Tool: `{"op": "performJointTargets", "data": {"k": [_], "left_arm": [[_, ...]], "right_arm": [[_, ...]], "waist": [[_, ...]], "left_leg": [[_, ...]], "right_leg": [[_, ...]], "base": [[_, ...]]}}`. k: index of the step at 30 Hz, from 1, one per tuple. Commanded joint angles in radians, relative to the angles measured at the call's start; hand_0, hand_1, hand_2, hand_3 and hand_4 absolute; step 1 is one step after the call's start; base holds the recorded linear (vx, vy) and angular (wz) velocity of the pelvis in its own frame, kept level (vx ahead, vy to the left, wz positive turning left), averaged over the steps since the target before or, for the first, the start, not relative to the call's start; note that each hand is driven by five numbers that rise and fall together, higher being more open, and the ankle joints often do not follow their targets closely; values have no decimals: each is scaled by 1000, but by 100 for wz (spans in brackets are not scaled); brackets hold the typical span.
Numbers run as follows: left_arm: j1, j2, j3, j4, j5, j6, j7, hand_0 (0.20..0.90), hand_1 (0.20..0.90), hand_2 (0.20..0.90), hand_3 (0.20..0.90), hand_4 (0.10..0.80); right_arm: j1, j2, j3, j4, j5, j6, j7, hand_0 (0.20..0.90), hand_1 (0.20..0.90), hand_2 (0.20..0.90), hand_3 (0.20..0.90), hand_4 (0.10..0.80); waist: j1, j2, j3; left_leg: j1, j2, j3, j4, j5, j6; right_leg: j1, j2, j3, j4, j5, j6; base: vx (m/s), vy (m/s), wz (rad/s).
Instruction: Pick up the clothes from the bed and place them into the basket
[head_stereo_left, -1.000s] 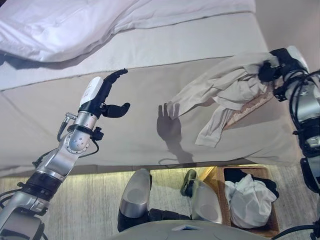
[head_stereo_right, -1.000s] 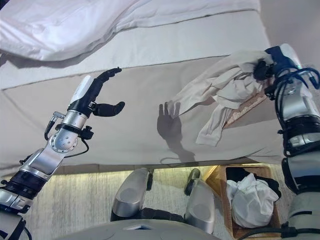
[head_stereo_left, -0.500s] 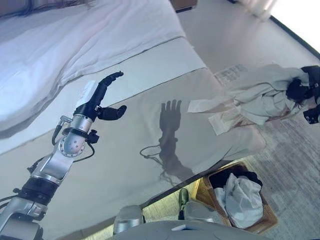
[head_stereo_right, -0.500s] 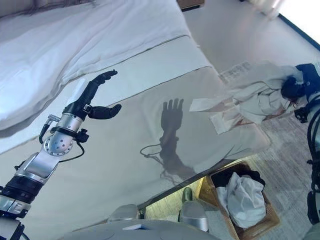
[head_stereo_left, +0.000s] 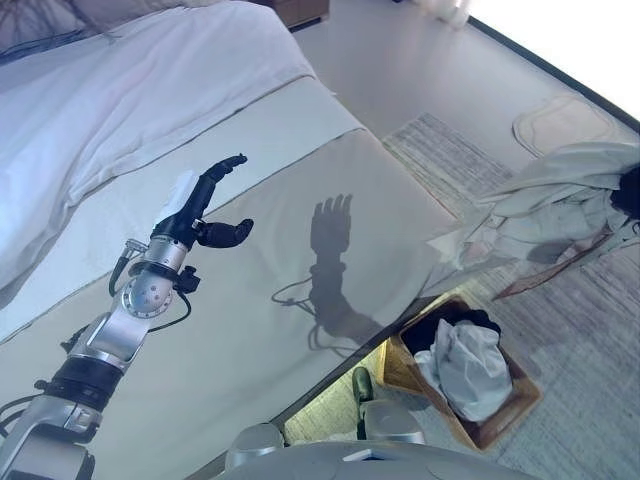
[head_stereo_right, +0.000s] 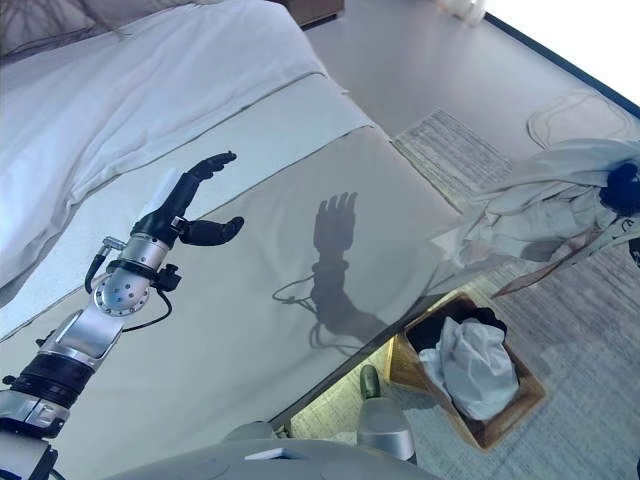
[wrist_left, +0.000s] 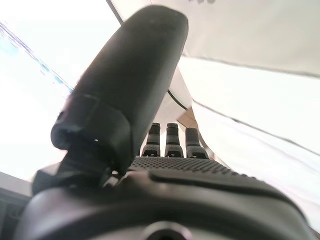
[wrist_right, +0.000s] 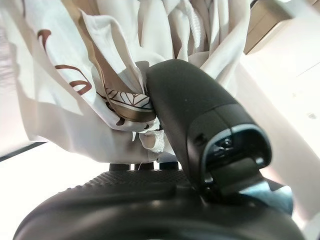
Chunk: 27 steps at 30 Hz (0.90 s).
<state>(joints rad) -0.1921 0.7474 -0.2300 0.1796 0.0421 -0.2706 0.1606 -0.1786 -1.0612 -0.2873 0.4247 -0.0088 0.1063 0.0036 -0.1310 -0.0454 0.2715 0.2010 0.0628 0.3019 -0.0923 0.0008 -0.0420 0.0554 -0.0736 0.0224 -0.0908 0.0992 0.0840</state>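
Note:
My right hand (head_stereo_right: 622, 186) is shut on a bundle of white and cream clothes (head_stereo_left: 555, 200) and holds it in the air past the bed's corner, above the floor and beyond the basket. In the right wrist view the thumb (wrist_right: 195, 115) pinches the cloth (wrist_right: 100, 75), which has a brown pattern. The wooden basket (head_stereo_left: 500, 420) stands on the floor by the bed's corner with white and dark clothes (head_stereo_left: 463, 365) in it. My left hand (head_stereo_left: 205, 205) is open and empty above the grey bed (head_stereo_left: 280, 330).
A white duvet (head_stereo_left: 120, 90) covers the far part of the bed. A striped grey rug (head_stereo_left: 590, 330) lies on the floor under the basket. A small pale mat (head_stereo_left: 560, 122) lies farther off on the floor.
The camera has swung, so the whole picture shifted. My right hand has carried the clothes off the bed's corner and out over the floor. My left hand has stayed raised and open.

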Motion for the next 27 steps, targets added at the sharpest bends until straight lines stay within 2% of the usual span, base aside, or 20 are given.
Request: {"op": "performJointTargets", "data": {"k": [1,4,16,22,27], "left_arm": [[-22,-15,10,-7,4,-117,29,900,900,900,900,800],[-22,-16,15,-10,-9,-111,27,900,900,900,900,800],[-39,-12,19,-8,-21,-71,18,900,900,900,900,800],[-67,-15,11,-21,-28,-57,8,900,900,900,900,800],[-85,-29,-5,-25,-27,-51,4,900,900,900,900,800]], "right_arm": [[26,-160,-105,4,45,-72,-74,300,300,300,200,100],[72,-144,-138,6,50,-85,-74,300,300,300,200,100],[145,-72,-156,60,63,-67,-54,300,300,300,200,100],[145,-12,-123,57,44,-97,-45,300,300,300,200,100],[113,31,-49,120,37,-108,-22,300,300,300,200,100]], "waist": [[-42,-17,-214],[-55,-11,-218],[-81,0,-218],[-89,5,-213],[-86,7,-212]], "left_leg": [[-45,21,-44,70,-74,16],[-42,21,-34,73,-78,15],[-43,24,-13,75,-81,14],[-44,24,-7,81,-84,15],[-40,24,-1,84,-88,16]], "right_leg": [[-31,43,7,85,-70,17],[-35,44,17,88,-70,19],[-52,50,32,101,-73,22],[-60,50,33,108,-73,23],[-60,45,30,104,-66,27]], "base": [[18,-2,-16],[15,1,-26],[-6,-3,-7],[-17,-11,0],[0,0,0]]}}
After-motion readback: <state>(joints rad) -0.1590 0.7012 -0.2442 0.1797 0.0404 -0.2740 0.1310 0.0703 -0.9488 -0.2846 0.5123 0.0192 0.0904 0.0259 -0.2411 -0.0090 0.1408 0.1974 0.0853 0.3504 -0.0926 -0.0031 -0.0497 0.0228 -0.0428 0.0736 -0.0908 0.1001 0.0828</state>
